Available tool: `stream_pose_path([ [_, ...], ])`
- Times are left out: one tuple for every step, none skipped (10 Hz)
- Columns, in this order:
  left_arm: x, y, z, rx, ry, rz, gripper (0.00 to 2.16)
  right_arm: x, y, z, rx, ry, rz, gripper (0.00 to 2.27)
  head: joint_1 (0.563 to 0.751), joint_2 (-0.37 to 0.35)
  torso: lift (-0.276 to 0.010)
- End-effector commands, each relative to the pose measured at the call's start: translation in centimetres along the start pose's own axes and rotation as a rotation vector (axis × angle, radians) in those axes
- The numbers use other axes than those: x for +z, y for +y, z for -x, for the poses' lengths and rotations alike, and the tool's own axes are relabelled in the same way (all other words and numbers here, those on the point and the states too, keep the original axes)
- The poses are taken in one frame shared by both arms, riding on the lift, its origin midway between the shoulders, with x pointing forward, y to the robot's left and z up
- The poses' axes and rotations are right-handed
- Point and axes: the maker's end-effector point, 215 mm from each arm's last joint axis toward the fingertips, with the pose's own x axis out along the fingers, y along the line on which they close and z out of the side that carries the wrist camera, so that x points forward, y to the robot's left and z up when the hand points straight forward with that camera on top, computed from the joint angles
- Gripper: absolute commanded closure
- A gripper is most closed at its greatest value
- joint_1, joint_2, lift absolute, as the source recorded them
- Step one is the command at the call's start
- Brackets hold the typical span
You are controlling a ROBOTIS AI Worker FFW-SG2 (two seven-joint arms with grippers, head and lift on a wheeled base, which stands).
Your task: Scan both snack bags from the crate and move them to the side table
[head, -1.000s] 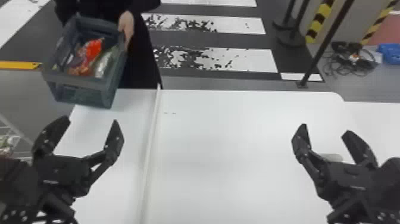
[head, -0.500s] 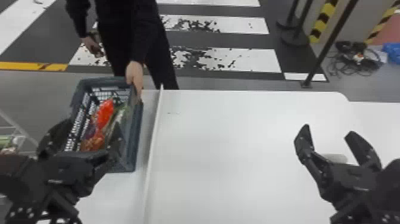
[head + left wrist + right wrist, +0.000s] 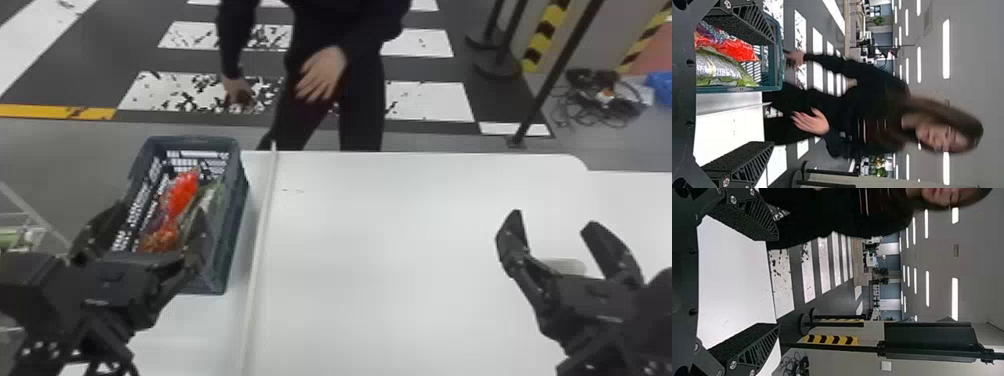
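We see a big white table (image 3: 400,260), and the crate (image 3: 233,220) sits at its left end. Our left gripper (image 3: 160,211) is at the near end of the crate, with its jaws wide apart. Our right gripper (image 3: 554,218) is well apart from the crate, over the table's right side, and its jaws are wide apart too. The red snack bag (image 3: 182,192) and the green and white snack bag (image 3: 206,200) lie side by side in the crate. Our left wrist view shows them past the left jaws, closer to one finger.
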Motion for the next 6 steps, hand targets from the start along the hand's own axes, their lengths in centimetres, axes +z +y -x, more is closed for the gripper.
stream_pose_path([
  [-0.7, 1.3, -0.9, 0.041, 0.031, -0.002, 0.08, -0.1, 0.0, 0.0, 0.0, 0.003, 0.002, 0.15, 0.695, 0.001, -0.029],
  [-1.7, 2.3, -1.9, 0.072, 0.067, -0.007, 0.08, -0.2, 0.0, 0.1, 0.001, 0.004, 0.006, 0.15, 0.695, 0.016, -0.029],
  [-2.3, 2.8, -2.9, 0.084, 0.103, -0.011, 0.08, -0.2, 0.1, 0.3, 0.002, 0.005, 0.006, 0.15, 0.695, 0.033, -0.029],
  [-3.3, 3.3, -4.1, 0.1, 0.15, -0.013, 0.08, -0.3, 0.1, 0.4, 0.003, 0.008, 0.007, 0.15, 0.695, 0.039, -0.029],
  [-3.8, 3.8, -5.4, 0.108, 0.171, -0.018, 0.08, -0.4, 0.1, 0.5, 0.002, 0.012, 0.009, 0.15, 0.695, 0.047, -0.029],
  [-4.2, 4.3, -6.5, 0.119, 0.179, -0.017, 0.08, -0.5, 0.1, 0.6, 0.004, 0.014, 0.014, 0.15, 0.695, 0.053, -0.029],
])
